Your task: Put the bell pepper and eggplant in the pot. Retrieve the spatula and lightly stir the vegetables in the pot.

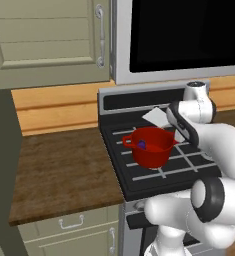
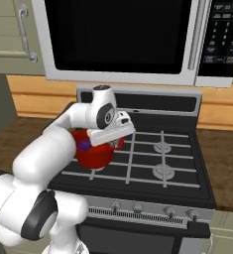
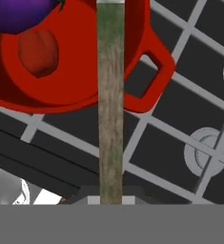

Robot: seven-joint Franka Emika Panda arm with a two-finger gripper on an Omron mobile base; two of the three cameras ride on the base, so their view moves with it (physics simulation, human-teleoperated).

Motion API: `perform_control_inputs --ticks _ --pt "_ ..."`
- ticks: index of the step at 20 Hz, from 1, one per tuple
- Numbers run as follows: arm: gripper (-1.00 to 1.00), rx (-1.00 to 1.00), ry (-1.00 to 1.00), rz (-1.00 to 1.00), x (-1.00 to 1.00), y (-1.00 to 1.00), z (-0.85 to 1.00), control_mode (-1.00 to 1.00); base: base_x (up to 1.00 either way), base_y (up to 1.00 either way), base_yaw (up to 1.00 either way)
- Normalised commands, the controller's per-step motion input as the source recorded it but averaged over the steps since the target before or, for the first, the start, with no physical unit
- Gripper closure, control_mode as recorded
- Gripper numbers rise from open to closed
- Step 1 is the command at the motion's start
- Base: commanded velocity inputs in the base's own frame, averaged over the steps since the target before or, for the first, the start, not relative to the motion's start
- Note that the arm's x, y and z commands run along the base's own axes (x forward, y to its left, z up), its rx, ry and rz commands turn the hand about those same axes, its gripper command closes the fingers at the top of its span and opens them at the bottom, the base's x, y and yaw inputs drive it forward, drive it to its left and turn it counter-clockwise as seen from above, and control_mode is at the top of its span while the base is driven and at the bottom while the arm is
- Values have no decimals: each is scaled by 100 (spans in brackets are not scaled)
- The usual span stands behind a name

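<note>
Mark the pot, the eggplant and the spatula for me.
pot (image 1: 151, 156), left base view, front outer wall.
eggplant (image 3: 18, 14), hand view, its purple skin.
spatula (image 3: 110, 109), hand view, mid-handle.

Eggplant (image 3: 18, 12) inside red pot (image 1: 151, 150)

Kitchen: stove (image 2: 152, 149), microwave (image 2: 123, 39), cabinets (image 1: 44, 35).

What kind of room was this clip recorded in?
A rendered home kitchen, it seems: a gas stove carrying a red pot, a microwave mounted above it, and a wooden counter with cabinets.
</note>
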Motion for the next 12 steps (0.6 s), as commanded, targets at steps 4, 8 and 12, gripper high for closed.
perform_control_inputs --ticks 4,8,12 --pt "100 0 5 0 46 -3 4 -100 0 0 0" --pt "100 0 1 0 48 0 0 -100 0 0 0" --pt "100 0 0 0 46 0 0 -100 0 0 0"
